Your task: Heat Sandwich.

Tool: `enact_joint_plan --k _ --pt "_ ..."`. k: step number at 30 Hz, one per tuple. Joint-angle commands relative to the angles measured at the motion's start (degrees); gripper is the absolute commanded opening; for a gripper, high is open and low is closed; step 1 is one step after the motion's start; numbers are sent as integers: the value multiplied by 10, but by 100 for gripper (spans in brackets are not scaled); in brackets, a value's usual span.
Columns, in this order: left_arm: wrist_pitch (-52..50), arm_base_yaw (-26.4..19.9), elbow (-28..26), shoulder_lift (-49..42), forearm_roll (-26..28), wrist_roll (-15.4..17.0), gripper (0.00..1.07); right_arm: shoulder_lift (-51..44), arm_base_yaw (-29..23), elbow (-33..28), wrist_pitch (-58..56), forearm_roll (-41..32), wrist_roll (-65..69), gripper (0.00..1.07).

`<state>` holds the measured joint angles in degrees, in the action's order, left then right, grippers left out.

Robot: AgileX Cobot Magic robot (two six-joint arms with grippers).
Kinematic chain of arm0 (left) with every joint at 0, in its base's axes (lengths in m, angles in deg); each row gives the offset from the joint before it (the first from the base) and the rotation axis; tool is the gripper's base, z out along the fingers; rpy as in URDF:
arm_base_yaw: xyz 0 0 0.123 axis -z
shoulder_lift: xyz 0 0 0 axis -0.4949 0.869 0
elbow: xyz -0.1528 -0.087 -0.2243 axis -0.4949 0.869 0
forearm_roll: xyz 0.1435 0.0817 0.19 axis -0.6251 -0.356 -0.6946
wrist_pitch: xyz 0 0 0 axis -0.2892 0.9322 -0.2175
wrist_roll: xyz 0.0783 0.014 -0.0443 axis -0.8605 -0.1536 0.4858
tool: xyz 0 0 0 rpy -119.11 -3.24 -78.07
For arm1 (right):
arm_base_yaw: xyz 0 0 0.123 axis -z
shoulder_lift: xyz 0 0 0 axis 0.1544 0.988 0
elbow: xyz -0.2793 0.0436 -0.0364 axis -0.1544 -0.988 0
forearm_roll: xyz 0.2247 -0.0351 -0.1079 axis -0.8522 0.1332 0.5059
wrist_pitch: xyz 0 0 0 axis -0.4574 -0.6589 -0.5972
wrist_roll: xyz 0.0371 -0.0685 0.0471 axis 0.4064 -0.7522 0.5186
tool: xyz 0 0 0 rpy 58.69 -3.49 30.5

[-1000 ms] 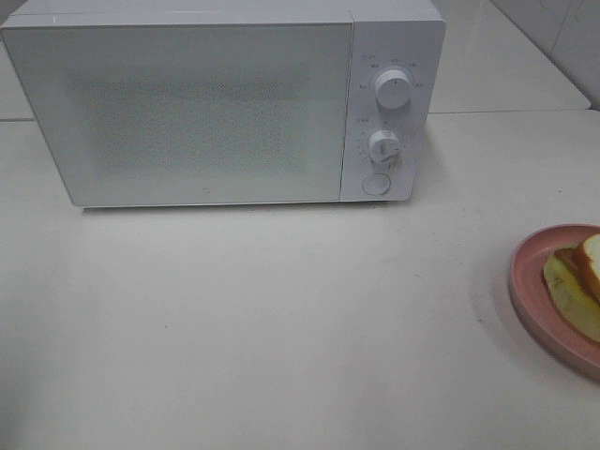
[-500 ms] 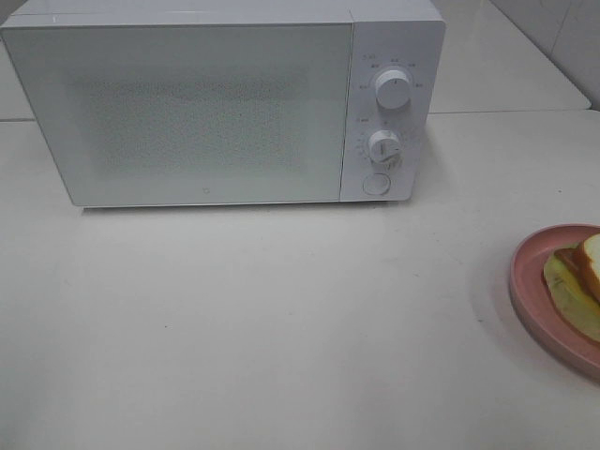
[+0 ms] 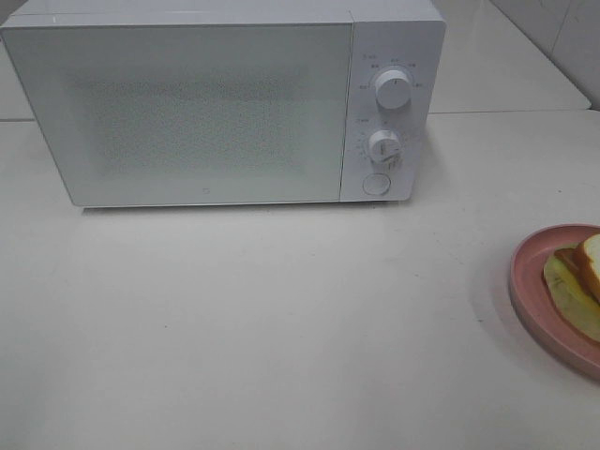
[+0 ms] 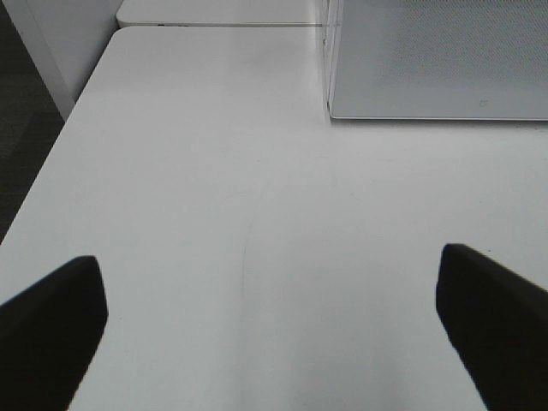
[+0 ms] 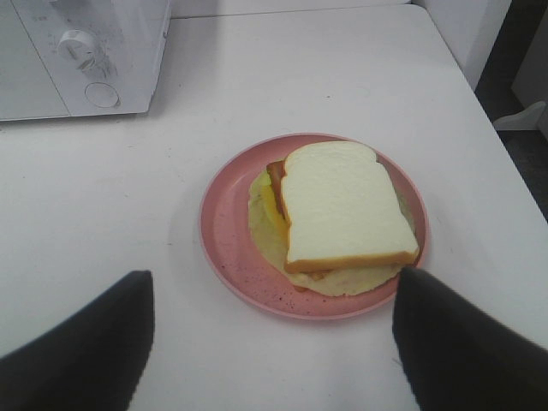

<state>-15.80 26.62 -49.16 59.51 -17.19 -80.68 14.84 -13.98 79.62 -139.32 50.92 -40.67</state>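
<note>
Exterior high view: sandwich (image 3: 583,281) lying on pink plate (image 3: 527,281) at table's (image 3: 281,328) right edge, well apart from microwave (image 3: 187,103) standing far left, door shut. Right gripper (image 5: 270,342) hovering near plate, jaws spread, holding nothing. Left gripper (image 4: 270,317) hanging over bare table, jaws spread wide, empty.

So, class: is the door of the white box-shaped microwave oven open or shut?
Shut. The white microwave oven's speckled door sits flush with the control panel, and no interior shows.
</note>
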Motion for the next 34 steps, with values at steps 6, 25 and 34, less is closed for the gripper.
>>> enact_joint_plan --k 6,25,34 --pt "-4 -2 2 -16 1 1 101 -11 5 1 4 -2 -10 74" --pt "-4 -2 2 -16 1 1 101 -10 5 1 4 -2 -10 74" --pt "-4 -2 2 -16 1 1 101 -10 5 1 4 -2 -10 74"
